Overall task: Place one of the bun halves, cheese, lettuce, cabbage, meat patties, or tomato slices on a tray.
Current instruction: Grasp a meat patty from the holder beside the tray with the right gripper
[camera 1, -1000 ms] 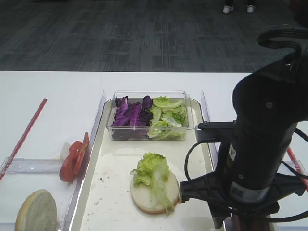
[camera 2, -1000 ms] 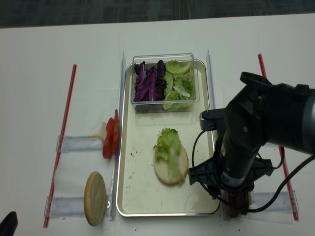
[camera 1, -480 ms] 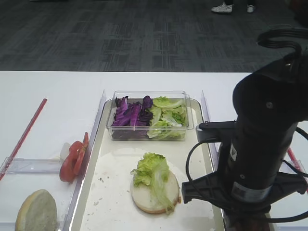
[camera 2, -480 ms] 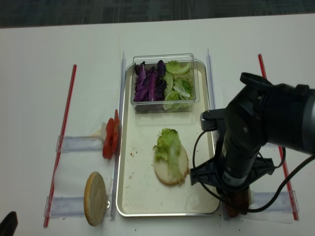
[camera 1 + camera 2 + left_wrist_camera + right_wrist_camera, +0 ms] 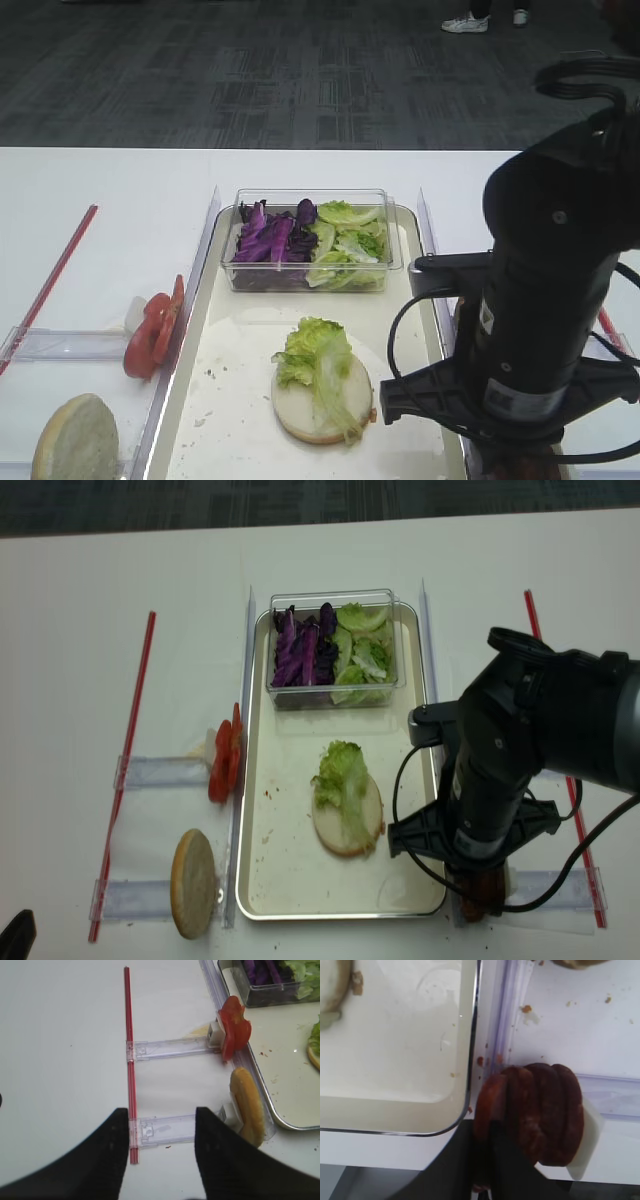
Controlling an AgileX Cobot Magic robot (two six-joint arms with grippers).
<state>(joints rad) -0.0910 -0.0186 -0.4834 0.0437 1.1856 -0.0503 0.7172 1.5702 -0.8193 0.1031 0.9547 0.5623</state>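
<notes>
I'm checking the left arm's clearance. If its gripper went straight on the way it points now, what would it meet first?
Likely the clear plastic holder by the red strip, just ahead of the left gripper; depth is unclear.

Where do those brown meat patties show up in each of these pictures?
Exterior high: meat patties barely visible at the bottom right, under the right arm.
Realsense: meat patties lower right, beside the tray.
Right wrist: centre, beside the tray's corner.
Left wrist: not in view.
Shared landmark: the tray.
</notes>
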